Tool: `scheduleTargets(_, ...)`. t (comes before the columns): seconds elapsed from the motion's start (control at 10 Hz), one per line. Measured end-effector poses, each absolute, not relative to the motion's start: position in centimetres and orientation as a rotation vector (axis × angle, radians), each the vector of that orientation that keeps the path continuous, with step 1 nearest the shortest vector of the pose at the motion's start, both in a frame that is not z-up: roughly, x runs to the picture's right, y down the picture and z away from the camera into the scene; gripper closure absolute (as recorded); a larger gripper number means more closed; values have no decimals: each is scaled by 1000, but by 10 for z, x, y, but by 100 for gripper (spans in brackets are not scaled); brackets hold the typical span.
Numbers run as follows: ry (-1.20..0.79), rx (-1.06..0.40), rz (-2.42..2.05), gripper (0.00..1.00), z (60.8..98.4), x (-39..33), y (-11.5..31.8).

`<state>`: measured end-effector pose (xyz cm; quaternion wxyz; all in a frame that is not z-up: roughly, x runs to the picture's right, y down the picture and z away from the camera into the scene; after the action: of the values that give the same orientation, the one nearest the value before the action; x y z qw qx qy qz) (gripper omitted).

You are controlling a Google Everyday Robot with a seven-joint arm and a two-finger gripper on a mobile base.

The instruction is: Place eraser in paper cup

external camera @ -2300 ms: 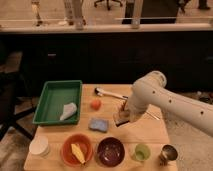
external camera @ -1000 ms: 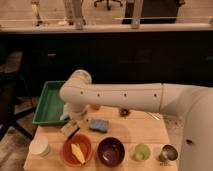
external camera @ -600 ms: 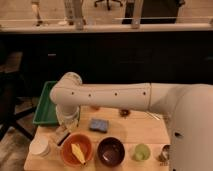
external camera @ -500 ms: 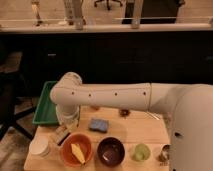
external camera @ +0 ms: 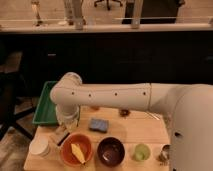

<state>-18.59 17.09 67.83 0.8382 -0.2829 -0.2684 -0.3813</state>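
In the camera view, the pincer (external camera: pixel 61 131) hangs low over the left end of the desk (external camera: pixel 145 132), clamped on the eraser (external camera: pixel 57 135). The eraser is just above and right of the paper cup (external camera: pixel 40 148), not in it, close to the orange bowl (external camera: pixel 76 149) and the blue sponge (external camera: pixel 98 125).

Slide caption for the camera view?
End effector holds the eraser close beside the paper cup, not yet in it.
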Motion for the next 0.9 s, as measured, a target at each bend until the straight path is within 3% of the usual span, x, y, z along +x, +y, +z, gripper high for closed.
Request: scheduleTargets(0.9, -704, -590, -1013, 100, 676, -314, 169)
